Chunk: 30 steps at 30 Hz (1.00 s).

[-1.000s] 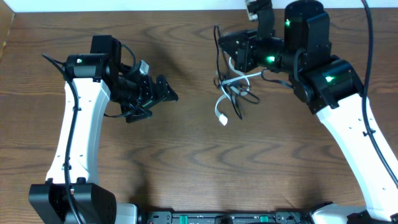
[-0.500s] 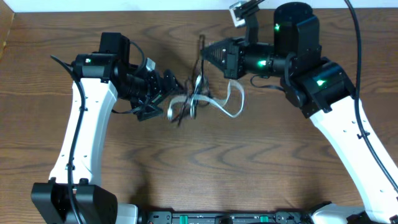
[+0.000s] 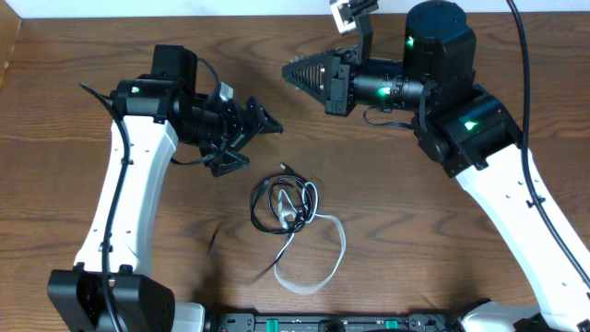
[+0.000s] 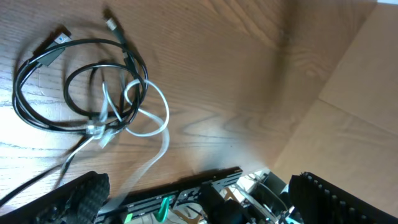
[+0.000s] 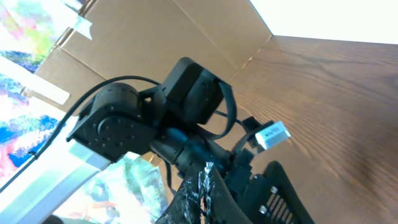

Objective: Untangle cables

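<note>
Since nothing grips them, the cables [image 3: 284, 203] lie in a loose heap on the table [image 3: 406, 249], and both arms stand clear of it. Left of the heap and a little beyond it, the left gripper [image 3: 249, 143] hangs with its jaws wide apart, tilted toward the cords. Its wrist view looks straight onto them.

In the heap itself, black loops [image 3: 256, 203] overlap in a rough ring with plug ends poking out on the far side. The white cable [image 3: 339, 247] crosses the ring's middle, then trails toward the near side in a wide curve. That crossing looks like the main tangle to clear, though I cannot tell how many black cords are in it.

Beyond the heap and slightly right, the right gripper [image 3: 293, 70] points leftward with its jaws pressed together on nothing visible. It seems raised and out of the way, likely before it comes down to the heap itself.
</note>
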Tool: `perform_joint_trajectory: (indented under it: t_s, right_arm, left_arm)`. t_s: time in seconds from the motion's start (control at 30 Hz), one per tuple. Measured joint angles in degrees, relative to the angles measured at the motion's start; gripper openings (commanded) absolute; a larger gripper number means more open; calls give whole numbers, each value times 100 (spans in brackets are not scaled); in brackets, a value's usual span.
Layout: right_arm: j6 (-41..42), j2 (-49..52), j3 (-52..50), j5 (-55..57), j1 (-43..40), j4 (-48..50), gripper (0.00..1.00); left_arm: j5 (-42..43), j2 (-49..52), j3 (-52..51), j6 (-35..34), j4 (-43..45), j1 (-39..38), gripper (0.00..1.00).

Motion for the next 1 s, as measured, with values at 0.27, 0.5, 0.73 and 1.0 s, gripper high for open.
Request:
perform_joint_trajectory:
  t_s: [0.27,0.5,0.73,1.0]
  right_arm:
    - [-284,0,7,868,-173,-1541,31]
    - [-918,20,4,1700,-175,-2907,52]
    - [-1397,509,-76,1945,251,-3504,66]
    - [-1532,1891,-350,2129,1029,-3694,77]
  left_arm:
    - [-1342,0,0,-4,-247,-85,98]
    - [-2551,0,0,-7,-446,-85,98]
    - [-3486,0,0,-391,-444,-79,98]
    - [-3821,0,0,-837,-531,-46,98]
